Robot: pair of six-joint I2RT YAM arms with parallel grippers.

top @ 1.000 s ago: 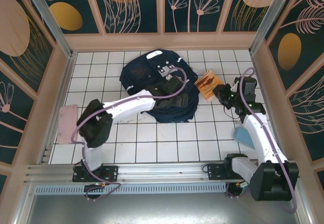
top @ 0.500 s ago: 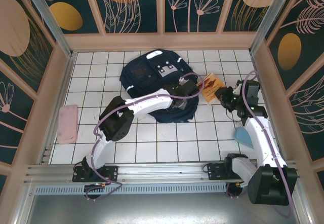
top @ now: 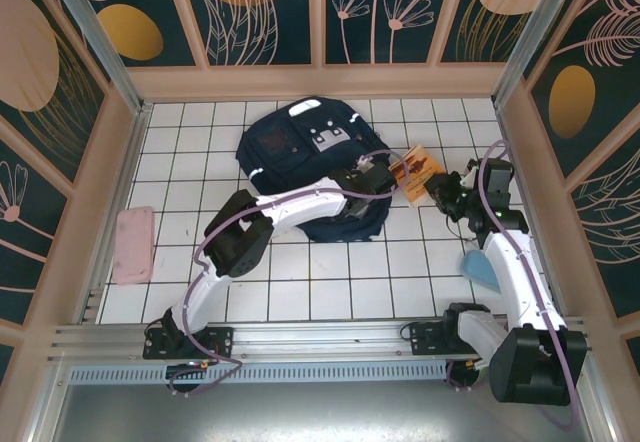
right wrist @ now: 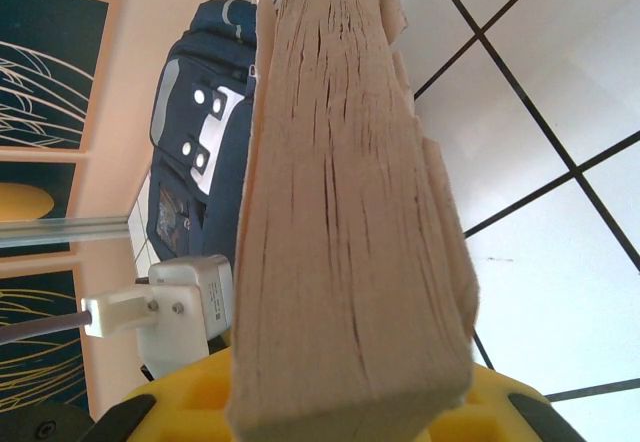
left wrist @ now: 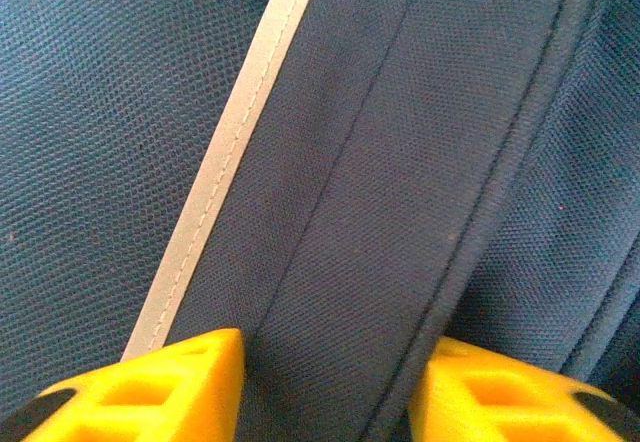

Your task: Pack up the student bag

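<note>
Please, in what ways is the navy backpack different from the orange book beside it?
Colour: the student bag is navy fabric; the book has an orange-brown cover and pale pages. Size: the student bag is far larger than the book. State: the student bag lies on the tiled table; the book is clamped in the right gripper. Both are in the far half of the table, close together.

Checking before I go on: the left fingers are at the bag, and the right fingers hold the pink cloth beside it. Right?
Not quite. The right fingers hold a book, not the pink cloth; the right wrist view shows its page edges between them. The cloth lies loose, far left of the bag. The left fingers are at the bag, as you said.
</note>
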